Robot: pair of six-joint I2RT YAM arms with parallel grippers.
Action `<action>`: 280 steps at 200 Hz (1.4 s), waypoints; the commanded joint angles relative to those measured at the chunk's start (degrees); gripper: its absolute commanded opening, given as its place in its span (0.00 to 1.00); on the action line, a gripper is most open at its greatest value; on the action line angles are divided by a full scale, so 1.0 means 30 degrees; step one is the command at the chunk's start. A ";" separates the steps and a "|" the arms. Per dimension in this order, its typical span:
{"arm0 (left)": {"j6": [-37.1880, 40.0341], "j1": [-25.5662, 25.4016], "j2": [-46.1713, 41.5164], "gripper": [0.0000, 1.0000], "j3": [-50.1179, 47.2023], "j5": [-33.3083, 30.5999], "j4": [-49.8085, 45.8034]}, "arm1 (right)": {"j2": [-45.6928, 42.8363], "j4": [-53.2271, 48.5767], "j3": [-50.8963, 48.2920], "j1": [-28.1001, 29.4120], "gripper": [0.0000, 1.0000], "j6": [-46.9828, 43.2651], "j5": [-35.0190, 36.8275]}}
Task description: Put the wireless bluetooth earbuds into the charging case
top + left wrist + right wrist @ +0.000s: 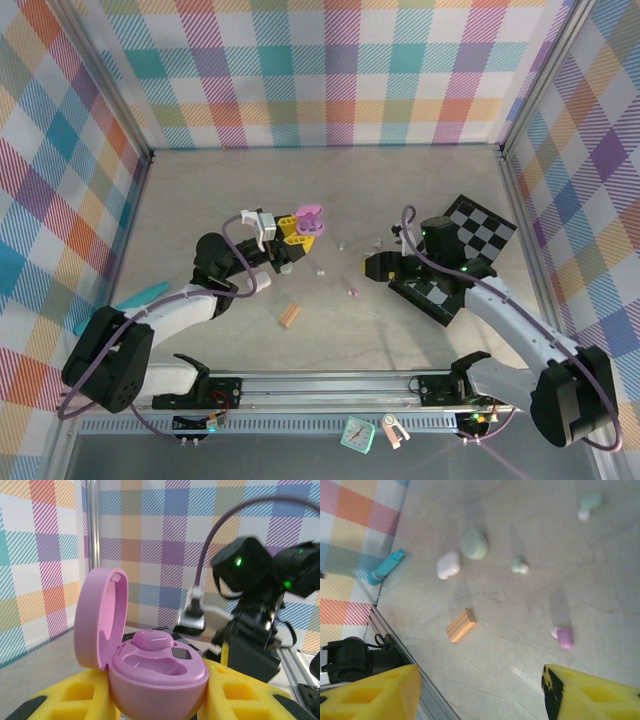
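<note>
Near right end effector (480, 692), purple earbud (565, 637)

You have a glossy pink plastic case (155, 675), matt yellow plastic fingers (240, 695), and a matt, scuffed worktop (520, 605).

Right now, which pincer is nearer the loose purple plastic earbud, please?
Right. The right pincer hovers beside the purple earbud; the left pincer, gripping the pink case, is farther left.
</note>
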 commanded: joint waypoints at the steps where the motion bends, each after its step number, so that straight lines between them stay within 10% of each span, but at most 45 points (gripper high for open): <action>1: 0.0346 0.0163 -0.0711 0.28 -0.0326 0.0130 0.0026 | 0.0639 0.2053 -0.0707 0.1356 0.66 0.2561 0.0773; 91: -0.1026 0.1068 -0.0846 0.28 -0.0473 0.0452 0.1566 | 0.5138 0.5047 -0.1862 0.4963 0.65 0.6107 0.3414; 280: -0.1051 0.1101 -0.1009 0.28 -0.0590 0.0668 0.1298 | 0.8830 0.3600 0.1389 0.3646 0.62 0.4627 0.5870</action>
